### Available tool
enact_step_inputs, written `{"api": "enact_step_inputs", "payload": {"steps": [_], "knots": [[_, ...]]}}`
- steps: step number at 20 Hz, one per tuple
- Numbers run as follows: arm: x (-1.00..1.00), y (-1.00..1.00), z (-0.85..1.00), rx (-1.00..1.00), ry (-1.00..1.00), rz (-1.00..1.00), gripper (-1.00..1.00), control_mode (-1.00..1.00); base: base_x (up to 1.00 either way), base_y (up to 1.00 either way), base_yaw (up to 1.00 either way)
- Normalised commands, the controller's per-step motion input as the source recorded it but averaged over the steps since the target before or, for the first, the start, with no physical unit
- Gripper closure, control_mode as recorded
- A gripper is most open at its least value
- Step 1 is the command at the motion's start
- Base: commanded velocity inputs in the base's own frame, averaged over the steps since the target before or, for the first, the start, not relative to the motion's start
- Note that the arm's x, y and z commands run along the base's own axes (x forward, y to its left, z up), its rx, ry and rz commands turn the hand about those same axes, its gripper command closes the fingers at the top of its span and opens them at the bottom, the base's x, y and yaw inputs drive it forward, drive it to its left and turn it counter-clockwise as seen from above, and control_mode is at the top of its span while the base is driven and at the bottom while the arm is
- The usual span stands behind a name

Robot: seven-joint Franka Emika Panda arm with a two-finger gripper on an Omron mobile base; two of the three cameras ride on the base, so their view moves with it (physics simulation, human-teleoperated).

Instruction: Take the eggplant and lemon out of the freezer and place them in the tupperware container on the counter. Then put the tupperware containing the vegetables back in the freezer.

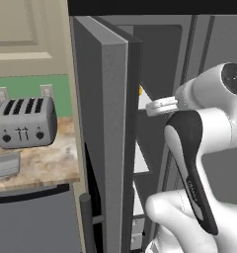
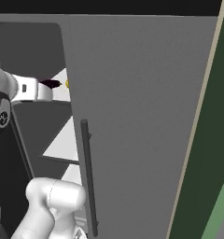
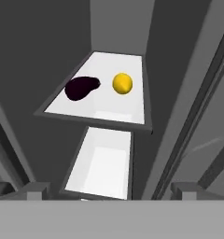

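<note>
Freezer [image 1: 108, 138] door open. I see eggplant [image 3: 81, 87] beside lemon [image 3: 122, 83] on upper white shelf [image 3: 128, 105], apart. Gripper [image 3: 109, 189] jaws spread wide, empty, short of shelf.

Green wall [image 1: 21, 84] behind silver toaster [image 1: 25, 122], beige upper cabinet [image 1: 21, 29].

Eggplant [image 3: 81, 87]: near-black purple. Lemon [image 3: 122, 83], at its 3 o'clock: bright yellow. Freezer [image 1: 108, 138]: grey door, white shelves. Counter [image 1: 41, 165]: beige-brown marbled. Toaster [image 1: 25, 122]: silver, black slots. Wall [image 1: 26, 86]: green. Tupperware container [image 1: 4, 165]: translucent grey.
</note>
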Motion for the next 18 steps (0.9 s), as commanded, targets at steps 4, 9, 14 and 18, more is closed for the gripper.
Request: {"api": "enact_step_inputs", "payload": {"steps": [4,9,14,18], "knots": [[0.61,0.11,0.0,0.04,0.0,0.09,-1.0,-1.0,0.0,0.0,0.0],[0.75,0.11,-0.07,0.0,0.0,0.09,-1.0,-1.0,0.0,0.0,0.0],[0.65,0.28,-0.19,0.0,0.0,0.04,-1.0,-1.0,0.0,0.0,0.0],[0.48,0.3,-0.1,0.0,0.0,0.02,-1.0,-1.0,0.0,0.0,0.0]]}}
